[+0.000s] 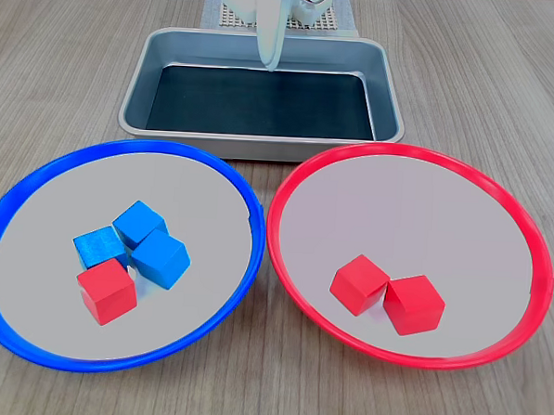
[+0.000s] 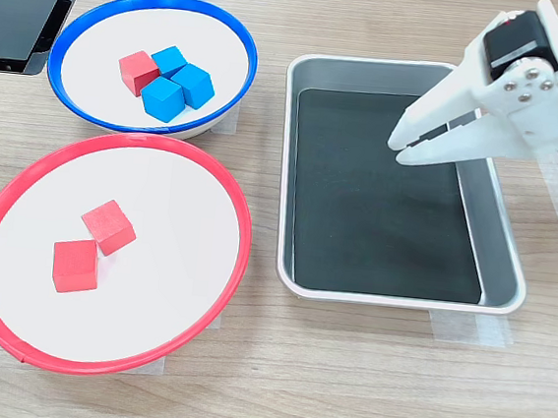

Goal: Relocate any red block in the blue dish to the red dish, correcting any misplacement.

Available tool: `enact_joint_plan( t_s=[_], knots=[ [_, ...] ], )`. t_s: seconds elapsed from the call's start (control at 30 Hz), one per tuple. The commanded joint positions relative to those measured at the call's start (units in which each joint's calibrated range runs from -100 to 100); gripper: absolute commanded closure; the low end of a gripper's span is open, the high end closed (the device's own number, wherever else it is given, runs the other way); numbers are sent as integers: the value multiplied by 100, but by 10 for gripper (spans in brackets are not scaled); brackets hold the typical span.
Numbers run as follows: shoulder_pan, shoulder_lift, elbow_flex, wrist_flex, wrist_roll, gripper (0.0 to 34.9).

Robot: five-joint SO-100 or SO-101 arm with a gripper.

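Fingers (image 2: 412, 133) of the white plastic gripper (image 2: 401, 148) taper almost together, holding nothing, poised above the rectangular metal tray (image 2: 298, 171) — a neutral spot, well apart from both dishes. One small matte red cube (image 1: 106, 290) sits misplaced in the round blue-rimmed dish (image 1: 37, 181), touching a cluster of three blue cubes (image 1: 145, 241), so picking it cleanly likely needs an approach from its free side. Two matching red cubes (image 1: 387, 294) already lie side by side in the round red-rimmed dish (image 1: 501, 196) — room remains beside them.

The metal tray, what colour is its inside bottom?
Black, inside the silver metal tray; clearest in the second exterior view.
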Motion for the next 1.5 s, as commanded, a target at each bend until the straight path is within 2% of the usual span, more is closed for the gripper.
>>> enact_joint_plan(
  t_s=[0.0,0.23,0.4,0.7,0.87,1.13,1.47],
  knots=[
    [122,955,-1166,-252,230,346],
    [273,3847,-4089,-417,1182,346],
    [423,6064,-6246,-161,2413,347],
    [941,8418,-8331,-70,3770,347],
    [1233,9689,-9633,78,4049,346],
    [1308,11122,-11344,144,4166,276],
    [1412,12452,-12810,202,4484,233]
  ],
)
